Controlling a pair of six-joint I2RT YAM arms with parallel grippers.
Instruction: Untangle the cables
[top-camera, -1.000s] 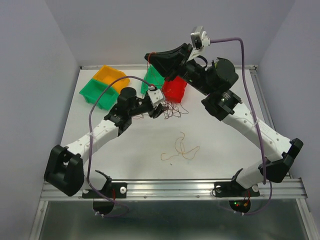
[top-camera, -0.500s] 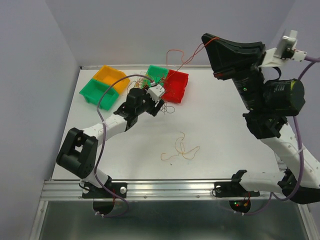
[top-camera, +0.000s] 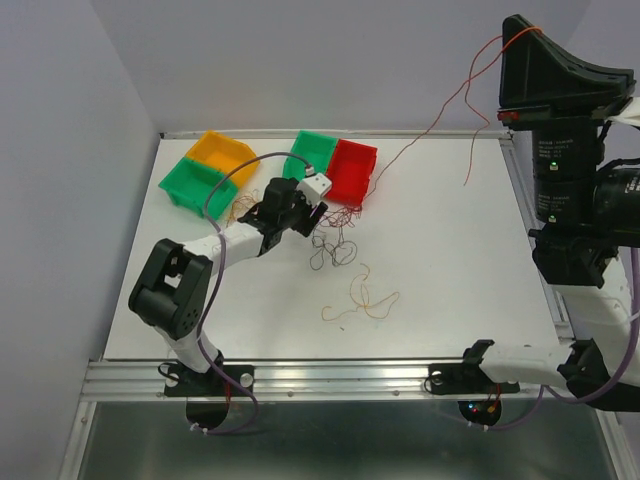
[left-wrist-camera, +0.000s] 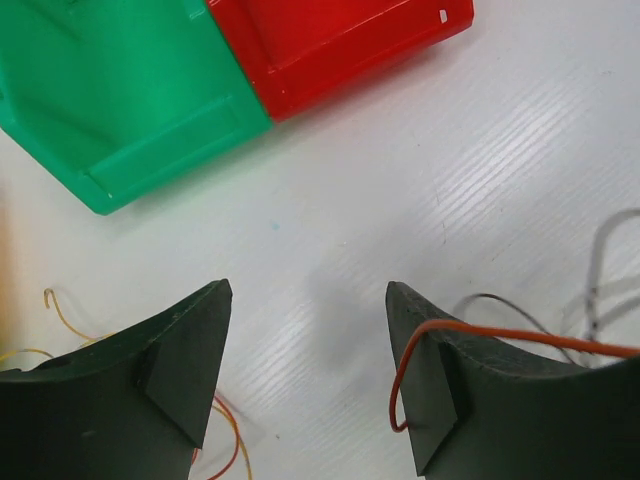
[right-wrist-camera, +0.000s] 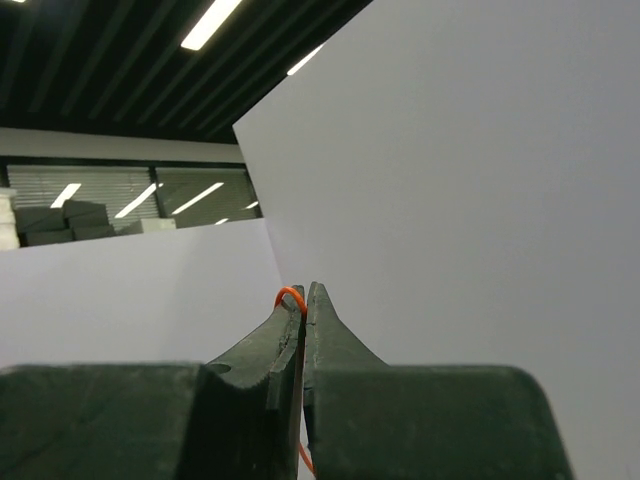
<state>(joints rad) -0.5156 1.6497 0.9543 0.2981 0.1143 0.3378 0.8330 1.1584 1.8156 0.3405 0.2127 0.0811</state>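
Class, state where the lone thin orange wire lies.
Top view: thin orange wire lies between the dark wire tangle and the near edge of the white table.

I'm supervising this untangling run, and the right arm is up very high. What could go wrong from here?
1. The right hand, shut on the red wire, holds it drawn up from the tangle; lifting further may drag the whole clump or tighten knots, since the open left hand pins nothing down.
2. A red strand loops over one of the left hand's fingers and could snag when that arm moves.
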